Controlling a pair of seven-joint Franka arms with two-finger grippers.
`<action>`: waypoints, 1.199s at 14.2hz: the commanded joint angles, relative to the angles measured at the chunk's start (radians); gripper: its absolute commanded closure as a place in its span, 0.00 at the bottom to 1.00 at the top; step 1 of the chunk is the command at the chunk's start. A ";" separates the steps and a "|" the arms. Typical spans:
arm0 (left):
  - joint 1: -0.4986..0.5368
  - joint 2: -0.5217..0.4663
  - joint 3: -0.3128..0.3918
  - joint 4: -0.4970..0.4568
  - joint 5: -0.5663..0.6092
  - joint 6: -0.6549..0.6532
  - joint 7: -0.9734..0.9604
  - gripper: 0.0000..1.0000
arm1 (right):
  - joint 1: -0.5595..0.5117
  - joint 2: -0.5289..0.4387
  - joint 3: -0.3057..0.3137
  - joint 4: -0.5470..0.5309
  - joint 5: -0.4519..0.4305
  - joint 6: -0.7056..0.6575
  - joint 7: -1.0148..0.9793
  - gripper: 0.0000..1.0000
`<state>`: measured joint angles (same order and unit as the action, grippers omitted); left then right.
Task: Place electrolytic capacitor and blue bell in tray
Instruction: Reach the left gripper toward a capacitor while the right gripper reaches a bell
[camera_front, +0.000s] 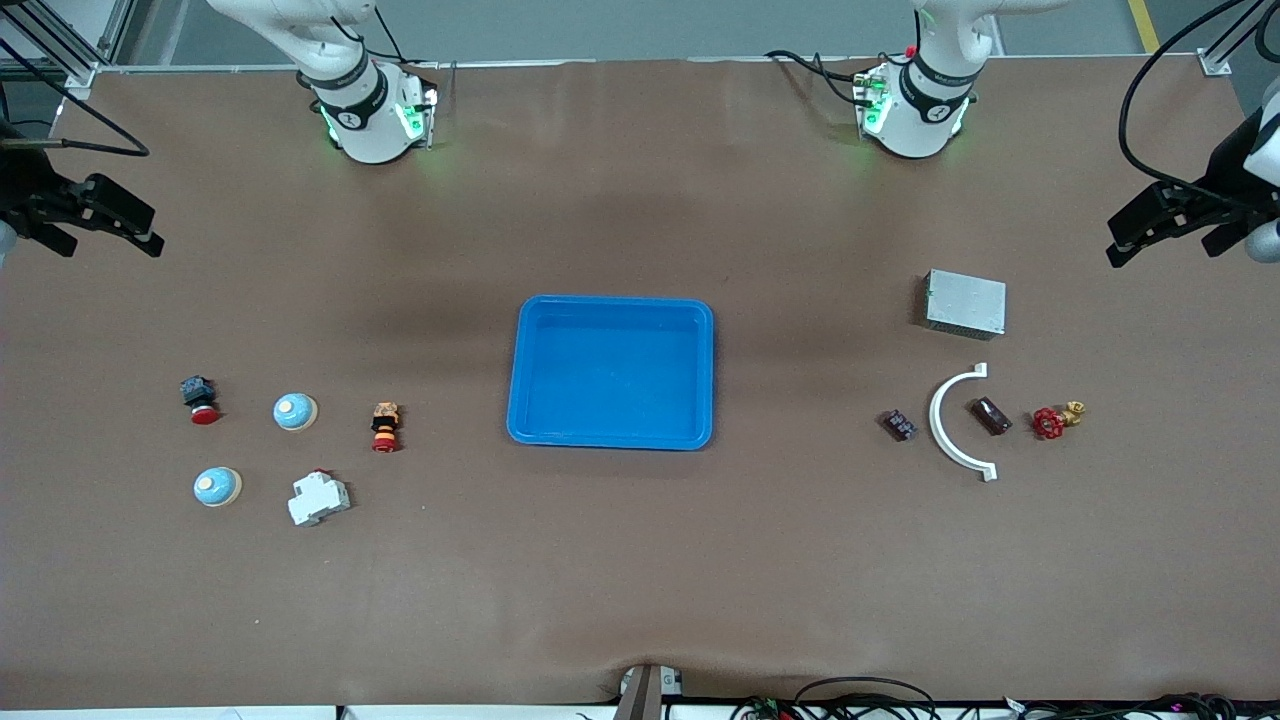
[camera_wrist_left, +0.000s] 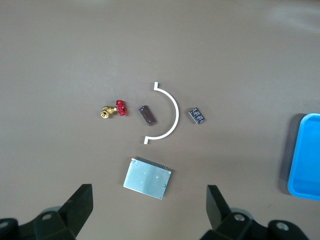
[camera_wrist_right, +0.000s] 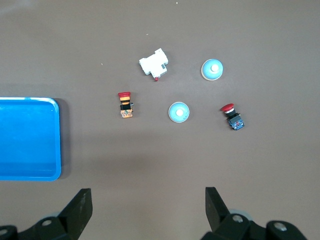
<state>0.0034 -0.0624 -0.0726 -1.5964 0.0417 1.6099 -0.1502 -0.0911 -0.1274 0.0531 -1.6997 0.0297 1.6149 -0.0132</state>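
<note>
Meanwhile, the blue tray (camera_front: 611, 306) sat empty mid-table, two blue bells (camera_front: 295, 411) lay near the right arm's end, and a dark capacitor (camera_front: 992, 416) lay inside a white arc (camera_front: 950, 420) toward the left arm's end. Both the left gripper (camera_front: 1165, 232) and right gripper (camera_front: 95, 222) waited raised at their table ends, fingers apart, holding nothing.

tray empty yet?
Empty. The tray shows only bare blue floor; both bells sit on the table toward the right arm's end.
</note>
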 joint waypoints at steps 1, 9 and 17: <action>-0.002 0.015 -0.001 0.026 -0.016 -0.016 0.008 0.00 | -0.013 -0.015 0.008 -0.011 -0.013 0.003 -0.016 0.00; 0.001 0.134 0.001 -0.029 -0.028 0.004 -0.012 0.00 | -0.015 -0.015 0.007 -0.011 -0.013 -0.020 -0.016 0.00; -0.013 0.165 -0.019 -0.428 -0.026 0.512 -0.253 0.00 | -0.099 0.125 0.005 -0.053 0.005 0.118 -0.022 0.00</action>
<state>-0.0032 0.1085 -0.0832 -1.9238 0.0323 2.0030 -0.3357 -0.1315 -0.0904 0.0458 -1.7280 0.0229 1.6468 -0.0175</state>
